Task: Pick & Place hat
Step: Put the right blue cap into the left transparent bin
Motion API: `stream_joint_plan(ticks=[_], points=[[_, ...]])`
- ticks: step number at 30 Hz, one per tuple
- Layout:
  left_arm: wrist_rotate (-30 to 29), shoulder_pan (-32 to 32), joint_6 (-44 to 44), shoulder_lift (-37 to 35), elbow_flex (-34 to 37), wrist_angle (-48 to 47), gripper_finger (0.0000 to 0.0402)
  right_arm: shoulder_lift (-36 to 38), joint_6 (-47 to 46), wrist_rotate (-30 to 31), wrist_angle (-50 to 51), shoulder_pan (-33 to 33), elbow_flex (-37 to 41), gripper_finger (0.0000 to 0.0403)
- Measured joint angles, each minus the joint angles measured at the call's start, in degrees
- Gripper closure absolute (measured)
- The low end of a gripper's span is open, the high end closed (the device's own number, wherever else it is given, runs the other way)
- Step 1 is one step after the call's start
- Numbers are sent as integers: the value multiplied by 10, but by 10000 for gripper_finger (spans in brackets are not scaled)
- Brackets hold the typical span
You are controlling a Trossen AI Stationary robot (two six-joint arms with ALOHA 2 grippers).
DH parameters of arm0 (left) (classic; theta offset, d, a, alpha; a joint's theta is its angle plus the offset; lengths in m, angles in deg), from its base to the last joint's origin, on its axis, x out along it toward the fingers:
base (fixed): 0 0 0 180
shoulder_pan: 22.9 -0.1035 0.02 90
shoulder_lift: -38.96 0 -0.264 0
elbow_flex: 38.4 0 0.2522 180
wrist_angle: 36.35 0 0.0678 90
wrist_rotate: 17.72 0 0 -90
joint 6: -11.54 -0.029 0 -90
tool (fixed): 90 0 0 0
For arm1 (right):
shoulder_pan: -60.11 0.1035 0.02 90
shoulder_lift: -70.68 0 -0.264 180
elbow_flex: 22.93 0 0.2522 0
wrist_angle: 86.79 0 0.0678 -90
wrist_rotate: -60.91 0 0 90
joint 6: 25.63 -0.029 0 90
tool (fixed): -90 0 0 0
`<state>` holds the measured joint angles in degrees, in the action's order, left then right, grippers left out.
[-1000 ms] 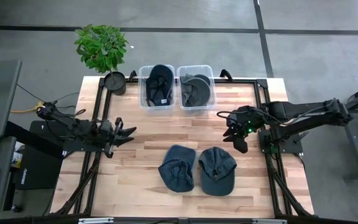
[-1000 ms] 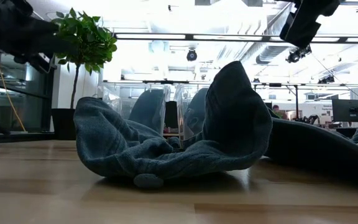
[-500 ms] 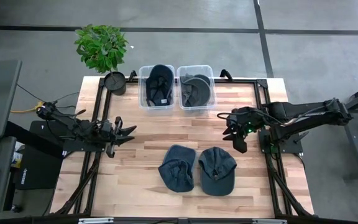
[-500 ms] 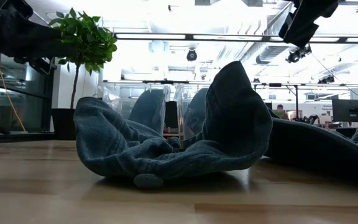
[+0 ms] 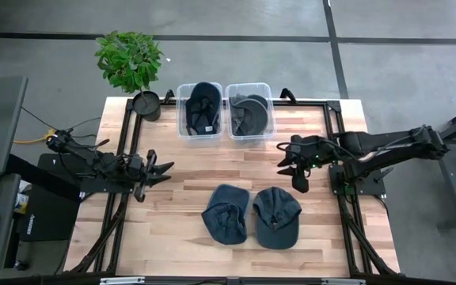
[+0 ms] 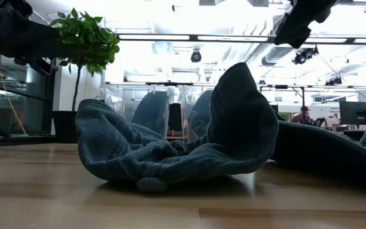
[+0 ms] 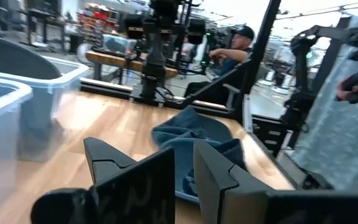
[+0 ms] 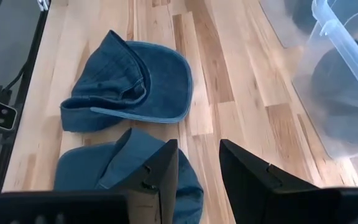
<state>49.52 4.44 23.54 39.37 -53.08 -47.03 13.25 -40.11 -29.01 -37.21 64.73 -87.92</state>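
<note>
Two blue denim caps lie side by side on the wooden table near its near edge: the left cap (image 5: 226,214) (image 8: 129,81) (image 6: 170,149), crumpled, and the right cap (image 5: 277,216) (image 8: 126,168). My right gripper (image 5: 292,173) (image 8: 198,163) hovers open above the table, beyond and slightly to the right of the right cap, touching nothing. My left gripper (image 5: 163,169) (image 7: 184,169) waits open at the table's left side, pointing toward the caps (image 7: 197,146).
Two clear bins stand at the far edge: the left bin (image 5: 182,119) holds a dark hat, the right bin (image 5: 269,99) (image 8: 344,81) holds grey hats. A potted plant (image 5: 131,63) (image 6: 84,44) stands at the far left corner. Bare wood lies between the bins and the caps.
My right gripper has moved a little toward the table's left edge, staying open and above the table. The caps have not moved.
</note>
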Motion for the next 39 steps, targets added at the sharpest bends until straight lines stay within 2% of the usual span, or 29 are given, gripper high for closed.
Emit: stream_joint_plan(ticks=[4, 10, 15, 27, 30, 35, 39], points=[[9, 0, 0, 0, 0, -2, 402, 0, 0, 0, -16, 0, 18, 291], [-14, 0, -2, 3, 0, -2, 401, 0, 18, 1, -47, 0, 55, 291], [-13, 0, -2, 3, 0, -2, 401, 0, 32, -17, -118, 0, 93, 291], [-13, 0, -2, 3, 0, -1, 401, 0, 169, -75, -156, 0, 152, 291], [-13, 0, -2, 3, 0, -1, 401, 0, 80, -66, -144, 0, 158, 291], [-13, 0, -2, 3, 0, -1, 401, 4, -200, -78, -76, -2, 159, 291], [-11, 0, -2, 3, 0, -1, 401, 5, -307, -91, -48, 6, 159, 290]])
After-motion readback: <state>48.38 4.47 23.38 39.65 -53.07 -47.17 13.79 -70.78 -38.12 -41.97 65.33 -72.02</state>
